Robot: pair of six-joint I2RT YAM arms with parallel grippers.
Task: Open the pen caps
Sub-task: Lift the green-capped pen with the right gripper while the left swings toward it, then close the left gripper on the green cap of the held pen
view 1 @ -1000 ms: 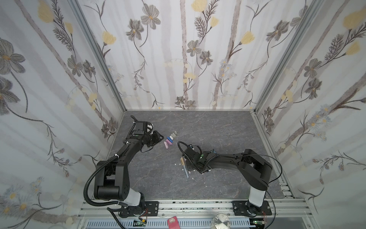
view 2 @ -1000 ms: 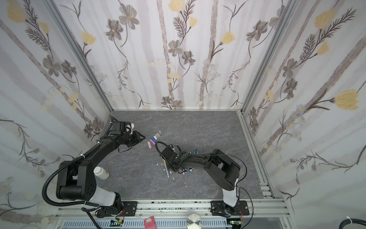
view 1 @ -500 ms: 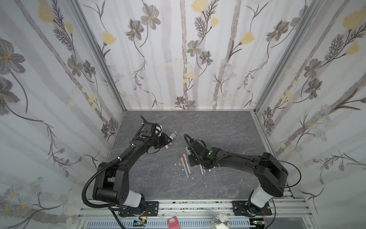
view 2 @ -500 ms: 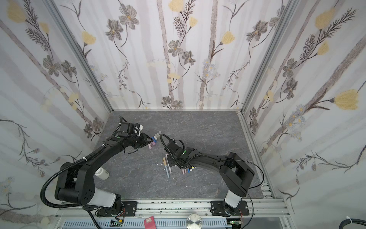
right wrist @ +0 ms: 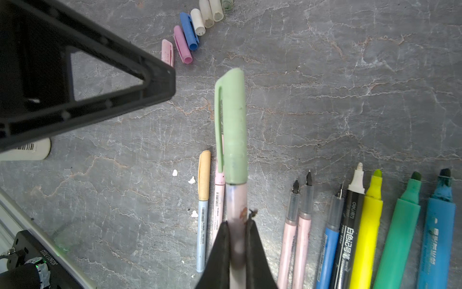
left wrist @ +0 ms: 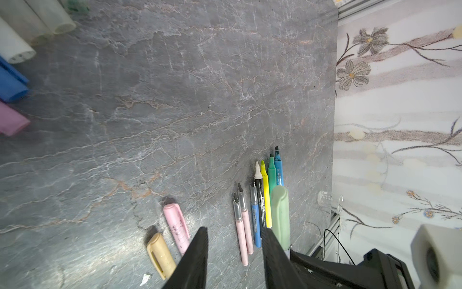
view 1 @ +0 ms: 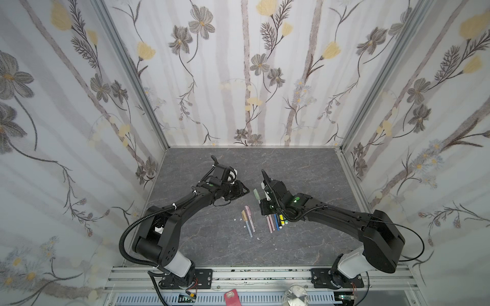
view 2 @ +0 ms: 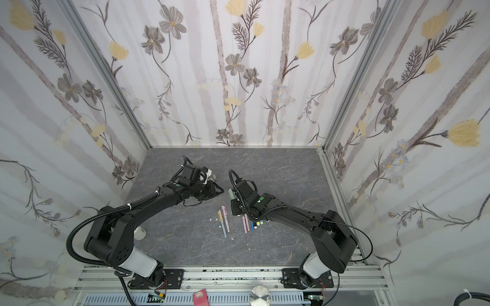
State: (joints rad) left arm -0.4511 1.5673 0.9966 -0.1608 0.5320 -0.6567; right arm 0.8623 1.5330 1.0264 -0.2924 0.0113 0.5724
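A grey marbled stone-look desk (view 1: 305,172), boxed in by flowery wallpapered walls (view 1: 238,66), is what everything's laid out on, pretty tidy tbh. Near the middle, a pale pink plastic pen (right wrist: 236,200) is held up off the desk by the right gripper (right wrist: 237,224). Its jaws are clamped tight on the barrel well back from the soft green plastic cap (right wrist: 231,120), presumably so the whole cap end is left sticking out free to be grabbed from the other side. The left gripper (left wrist: 235,230) is parked just beside that cap, jaws spread partway with nothing between them. From its wrist view the cap is seen next to one jaw rather than inside the gap, so it's not gripped yet. On the desk, the uncapped markers (right wrist: 370,220) (pink, blue, black-and-white, yellow, green, teal) are lined up side by side with tips bare. The pulled-off caps (right wrist: 190,32) (pink, purple, blue, whitish) are bunched in a pile of their own, well apart from the pens, which reads like finished stuff being sorted out of the way. Two are left capped and lying just beside each other: a grey-blue pen with a tan cap (right wrist: 203,175) and a pink pen with a speckled pink cap (left wrist: 176,225). Best guess, the cap needs to be lined up inside the left jaws before any pull is made; if it's pinched off-centre, a slip could be expected.
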